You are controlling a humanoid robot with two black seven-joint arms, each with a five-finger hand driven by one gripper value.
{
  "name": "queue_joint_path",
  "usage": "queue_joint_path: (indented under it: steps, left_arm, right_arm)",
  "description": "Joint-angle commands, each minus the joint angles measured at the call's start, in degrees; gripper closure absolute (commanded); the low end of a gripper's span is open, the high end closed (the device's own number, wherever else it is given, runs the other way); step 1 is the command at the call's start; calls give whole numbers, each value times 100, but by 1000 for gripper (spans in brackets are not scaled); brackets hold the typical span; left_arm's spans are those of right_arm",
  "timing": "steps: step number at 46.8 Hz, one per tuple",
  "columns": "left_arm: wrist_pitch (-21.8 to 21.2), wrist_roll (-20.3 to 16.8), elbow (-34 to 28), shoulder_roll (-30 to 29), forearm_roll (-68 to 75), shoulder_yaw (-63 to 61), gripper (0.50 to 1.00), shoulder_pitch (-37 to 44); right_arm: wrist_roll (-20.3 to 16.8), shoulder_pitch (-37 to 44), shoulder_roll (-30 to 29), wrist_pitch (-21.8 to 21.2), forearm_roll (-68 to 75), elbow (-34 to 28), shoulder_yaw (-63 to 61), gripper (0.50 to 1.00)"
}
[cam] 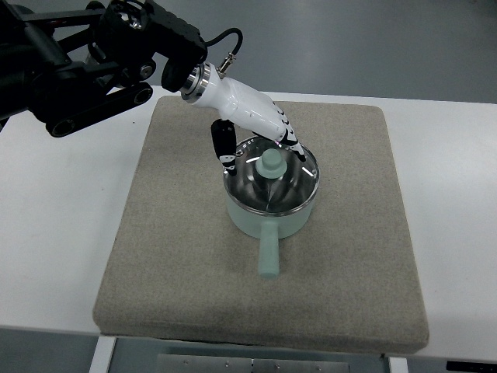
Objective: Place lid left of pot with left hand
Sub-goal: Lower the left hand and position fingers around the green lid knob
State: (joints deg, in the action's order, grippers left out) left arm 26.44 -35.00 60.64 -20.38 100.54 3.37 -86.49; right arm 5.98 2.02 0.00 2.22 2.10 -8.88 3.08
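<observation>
Pot (272,214): you are looking at a pale mint-green round pot with a smooth, glossy wall and a stubby straight handle (268,255) of the same colour, pointing toward the near edge of the mat.
Lid (272,177): clear glass in a thin metal rim, with a round mint-green knob (271,162) in the middle; it sits on the pot, closed, with bright glare on the glass.
Contents: you cannot make out anything inside through the reflections.
Mat (171,256): a square grey-beige pad with rounded corners and a coarse, felt-like weave; the pot stands near its middle.
Table (458,194): smooth plain white surface under the mat.
Left hand (260,128): glossy white shell with black finger segments, on a black arm coming in from the upper left; it hovers over the middle of the lid, fingers (224,146) parted and pointing down, grasping nothing.
Writing: none that you can read.
</observation>
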Motion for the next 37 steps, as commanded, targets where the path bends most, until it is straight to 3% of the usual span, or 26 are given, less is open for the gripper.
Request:
queue_joint_path:
  steps: [1,3,16,28,37]
  left_arm:
    - [-51,0,0,7,10,-3,606,0]
    - [-60,0,-8,7,36,-3,636,0]
    - [-60,0,0,16,71,-3,684,-26]
    - [-69,0,-8,86,98,-12,791,-17]
    - [-69,0,-8,113,106,-3,838,-9]
  right_arm:
    - [0,0,0,-2,0,0,0,576]
    - [0,0,0,6,0,0,0,576]
    - [0,0,0,-2,0,0,0,576]
    - [0,0,0,-2,0,0,0,576]
    - [0,0,0,-2,0,0,0,576]
